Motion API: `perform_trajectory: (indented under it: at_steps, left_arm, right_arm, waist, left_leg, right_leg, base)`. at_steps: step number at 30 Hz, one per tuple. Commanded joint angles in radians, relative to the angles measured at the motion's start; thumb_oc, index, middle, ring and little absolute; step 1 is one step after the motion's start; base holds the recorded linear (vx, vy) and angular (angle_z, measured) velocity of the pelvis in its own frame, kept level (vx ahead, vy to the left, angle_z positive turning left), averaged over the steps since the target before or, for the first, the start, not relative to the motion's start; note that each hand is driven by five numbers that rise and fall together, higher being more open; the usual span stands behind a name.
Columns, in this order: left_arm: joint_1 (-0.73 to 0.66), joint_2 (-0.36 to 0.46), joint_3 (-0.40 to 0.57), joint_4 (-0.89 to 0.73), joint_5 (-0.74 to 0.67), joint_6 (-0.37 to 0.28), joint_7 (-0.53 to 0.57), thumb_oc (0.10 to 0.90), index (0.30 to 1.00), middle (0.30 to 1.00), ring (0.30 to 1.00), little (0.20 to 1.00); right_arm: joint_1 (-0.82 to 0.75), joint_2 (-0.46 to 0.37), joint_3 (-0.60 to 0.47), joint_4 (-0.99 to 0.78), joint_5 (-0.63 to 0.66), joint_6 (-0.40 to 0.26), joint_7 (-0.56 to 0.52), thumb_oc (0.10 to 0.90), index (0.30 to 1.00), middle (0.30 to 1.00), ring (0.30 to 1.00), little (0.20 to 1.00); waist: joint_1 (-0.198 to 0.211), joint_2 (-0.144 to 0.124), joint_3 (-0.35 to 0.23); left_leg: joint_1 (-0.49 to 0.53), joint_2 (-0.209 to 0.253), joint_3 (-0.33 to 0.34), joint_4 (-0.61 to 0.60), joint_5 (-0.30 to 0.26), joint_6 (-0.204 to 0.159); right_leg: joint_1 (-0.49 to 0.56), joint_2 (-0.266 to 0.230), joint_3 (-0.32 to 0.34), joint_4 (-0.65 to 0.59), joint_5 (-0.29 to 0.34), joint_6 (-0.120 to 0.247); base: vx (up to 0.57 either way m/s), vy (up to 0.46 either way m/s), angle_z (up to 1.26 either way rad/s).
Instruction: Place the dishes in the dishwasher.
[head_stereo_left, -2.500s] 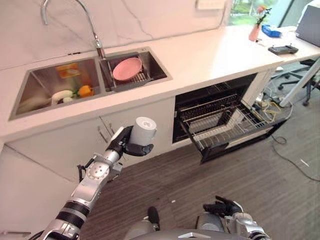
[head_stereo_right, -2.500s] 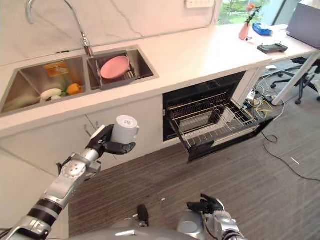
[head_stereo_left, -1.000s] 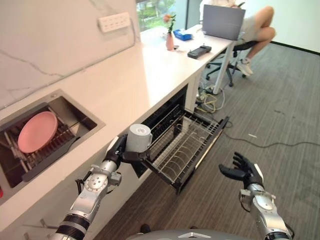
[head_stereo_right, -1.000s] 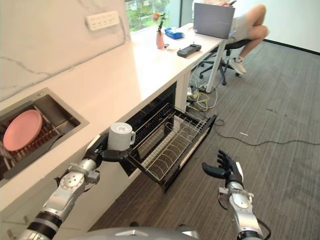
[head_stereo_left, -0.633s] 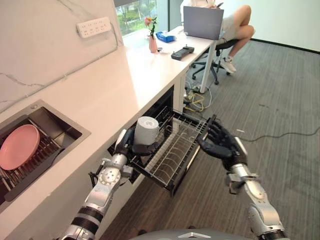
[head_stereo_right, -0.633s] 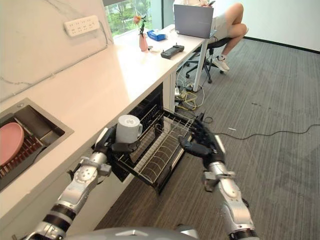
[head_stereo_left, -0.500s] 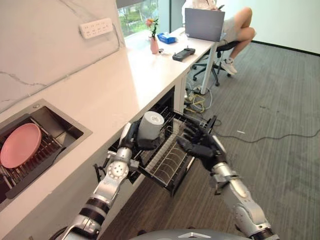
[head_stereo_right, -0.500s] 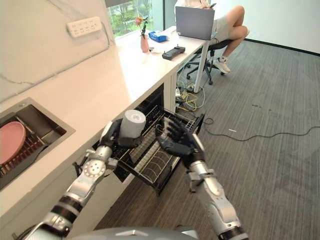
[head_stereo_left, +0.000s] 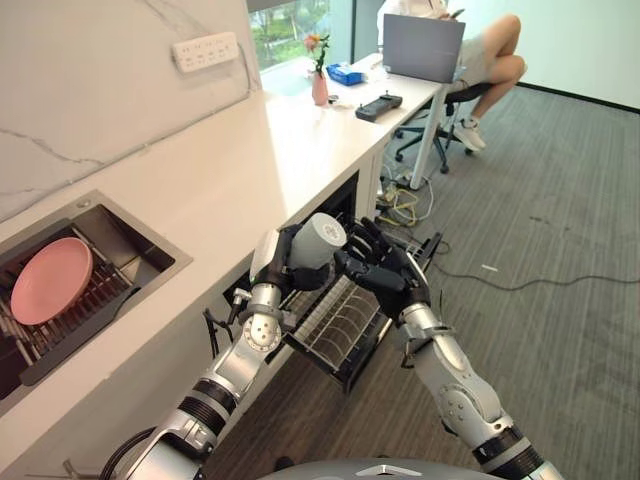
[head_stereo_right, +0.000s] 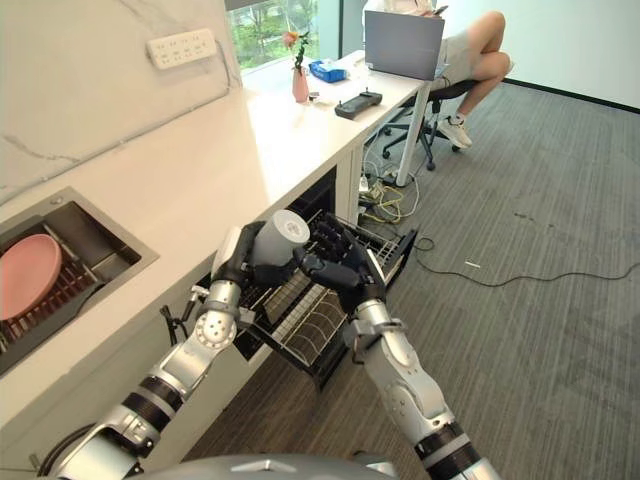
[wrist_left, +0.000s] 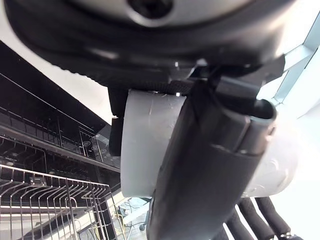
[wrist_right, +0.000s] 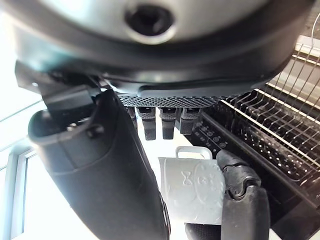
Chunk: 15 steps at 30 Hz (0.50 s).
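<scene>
In the left eye view the left hand (head_stereo_left: 283, 262) is clenched round a pale grey mug (head_stereo_left: 314, 240), which sits tipped with its closed base toward 1 o'clock, just above the near corner of the pulled-out dishwasher rack (head_stereo_left: 340, 322); the right hand (head_stereo_left: 385, 272) comes in from 4 o'clock with fingers spread and relaxed, their tips right beside the mug, though contact cannot be told. The wire rack holds no dishes that can be seen. At 9 o'clock the sink (head_stereo_left: 150, 245) is let into the white tabletop (head_stereo_left: 260, 160), and a pink plate (head_stereo_left: 50, 280) leans on a dark drainer inside it. At 12 o'clock on the tabletop stand a small pink vase (head_stereo_left: 320, 88) and a dark flat device (head_stereo_left: 379, 105); a person (head_stereo_left: 480, 55) sits behind a laptop (head_stereo_left: 421, 46) at 1 o'clock. The right eye view gives the same layout, with the mug (head_stereo_right: 279, 236) between the two hands over the rack (head_stereo_right: 310, 315). In the left wrist view the thumb and fingers (wrist_left: 210, 170) wrap the mug's (wrist_left: 145, 145) grey wall, and rack wires (wrist_left: 45, 200) lie at 8 o'clock. In the right wrist view the mug (wrist_right: 192, 192), handle toward 12 o'clock, is gripped by the other hand's dark finger (wrist_right: 242, 195) at 5 o'clock, while the right hand's own fingers (wrist_right: 160, 120) hang straight just above it
</scene>
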Motion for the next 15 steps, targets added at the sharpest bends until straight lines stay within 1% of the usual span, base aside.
perform_trajectory:
  at_steps: [1, 5, 11, 13, 14, 15]
  left_arm:
    - [-0.209, -0.019, -0.032, 0.041, 0.063, -0.060, 0.081, 0.400, 0.300, 0.300, 0.300, 0.300]
    - [-0.216, -0.035, -0.049, 0.054, 0.059, -0.050, 0.084, 0.400, 0.300, 0.300, 0.300, 0.300]
    - [-0.241, -0.061, -0.085, 0.075, 0.049, -0.033, 0.090, 0.400, 0.300, 0.300, 0.300, 0.300]
    - [-0.255, -0.076, -0.102, 0.093, 0.041, -0.028, 0.103, 0.400, 0.300, 0.300, 0.300, 0.300]
    - [-0.270, -0.088, -0.117, 0.113, 0.035, -0.024, 0.120, 0.400, 0.300, 0.300, 0.300, 0.300]
    - [-0.270, -0.089, -0.117, 0.114, 0.035, -0.024, 0.120, 0.400, 0.300, 0.300, 0.300, 0.300]
  right_arm:
    - [-0.153, 0.063, 0.004, -0.040, 0.033, -0.103, -0.009, 0.800, 0.900, 0.900, 0.900, 0.900]
    - [-0.180, 0.085, 0.039, -0.019, 0.039, -0.093, -0.026, 0.800, 0.900, 0.900, 0.900, 0.900]
    - [-0.195, 0.125, 0.100, 0.018, 0.092, -0.073, -0.056, 0.800, 0.900, 0.900, 0.900, 0.900]
    - [-0.202, 0.144, 0.118, 0.037, 0.089, -0.076, -0.083, 0.800, 0.900, 0.900, 0.900, 0.900]
    - [-0.210, 0.165, 0.130, 0.061, 0.070, -0.080, -0.113, 0.800, 0.900, 0.900, 0.900, 0.900]
    - [-0.211, 0.165, 0.130, 0.062, 0.070, -0.080, -0.113, 0.800, 0.900, 0.900, 0.900, 0.900]
  waist:
    - [0.043, 0.022, -0.034]
    - [0.051, 0.019, -0.033]
    - [0.062, 0.014, -0.031]
    - [0.064, 0.014, -0.031]
    - [0.065, 0.015, -0.029]
    - [0.065, 0.015, -0.029]
  left_leg:
    - [0.075, 0.011, -0.026, 0.012, -0.165, -0.016]
    - [0.068, 0.007, -0.035, 0.012, -0.162, -0.015]
    - [0.058, 0.005, -0.046, 0.012, -0.160, -0.014]
    - [0.055, 0.004, -0.049, 0.012, -0.160, -0.014]
    - [0.054, 0.003, -0.052, 0.012, -0.160, -0.013]
    - [0.054, 0.003, -0.052, 0.012, -0.160, -0.013]
  right_leg:
    - [-0.055, -0.040, -0.057, 0.014, -0.017, 0.068]
    - [-0.056, -0.042, -0.063, 0.016, -0.016, 0.067]
    - [-0.058, -0.046, -0.072, 0.017, -0.011, 0.065]
    - [-0.056, -0.045, -0.075, 0.017, -0.010, 0.065]
    - [-0.056, -0.047, -0.078, 0.018, -0.008, 0.064]
    - [-0.056, -0.047, -0.078, 0.017, -0.008, 0.064]
  base:
    - [0.00, 0.008, 0.14]
    - [-0.01, 0.010, 0.09]
    - [0.00, 0.007, 0.13]
    - [0.00, 0.010, 0.06]
    - [0.00, 0.000, 0.00]
    - [-0.01, 0.010, 0.03]
